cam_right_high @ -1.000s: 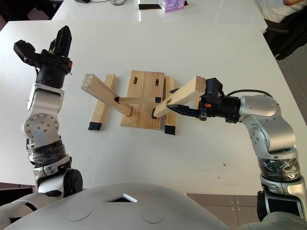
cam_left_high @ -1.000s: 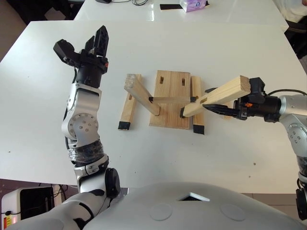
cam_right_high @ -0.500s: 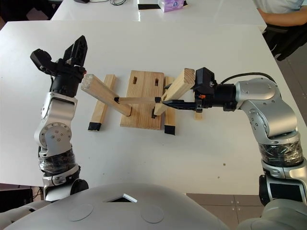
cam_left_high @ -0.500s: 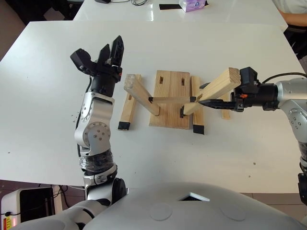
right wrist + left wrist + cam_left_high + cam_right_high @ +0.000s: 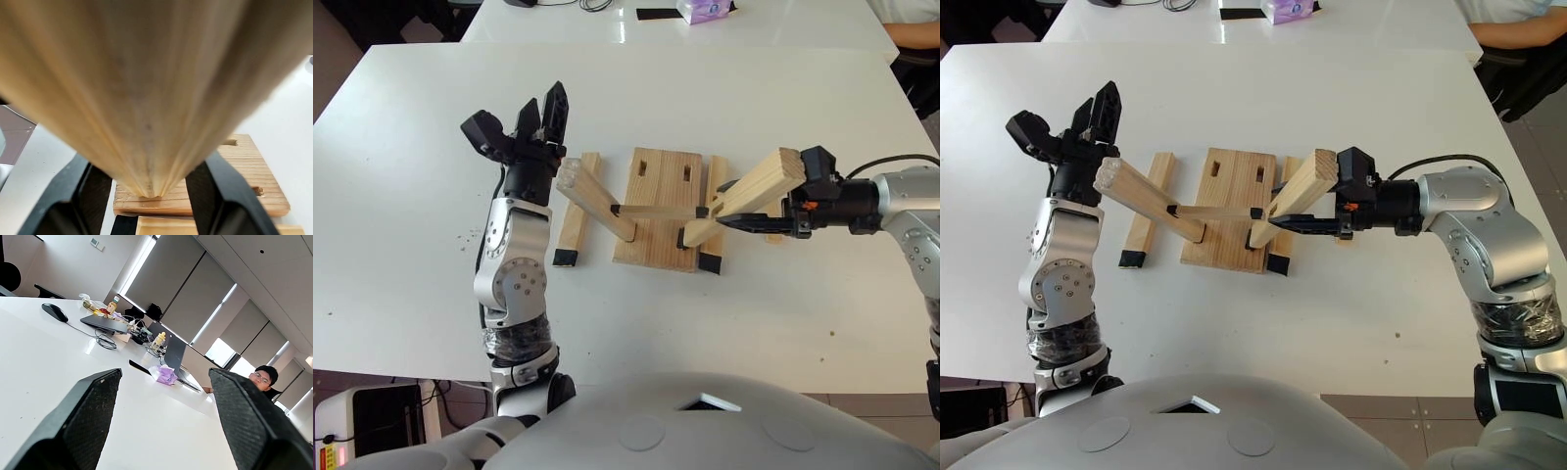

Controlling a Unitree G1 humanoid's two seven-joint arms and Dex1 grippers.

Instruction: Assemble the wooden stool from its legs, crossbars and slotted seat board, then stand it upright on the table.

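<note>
My right claw (image 5: 730,206) is clenched on one wooden leg (image 5: 769,181) and holds it slanted above the table (image 5: 431,245). From that leg the crossbar (image 5: 661,211) runs away from the claw to a second leg (image 5: 597,201), which slants too. The pair makes a half-built frame. Its lower ends seem to rest on the slotted seat board (image 5: 656,176), which lies flat below the claw. A loose leg (image 5: 710,259) lies just under my fingers, and another (image 5: 575,220) lies beyond the far leg.

My left claw (image 5: 517,119) is released, fingers (image 5: 93,421) spread wide, just beside the far leg's top end but not touching it. Over the last second it has edged in a little, while my right claw tipped its leg steeper and then lowered it again. I judge the left claw is now placed to take the free leg, so both claws can steer the frame toward the slots.
</note>
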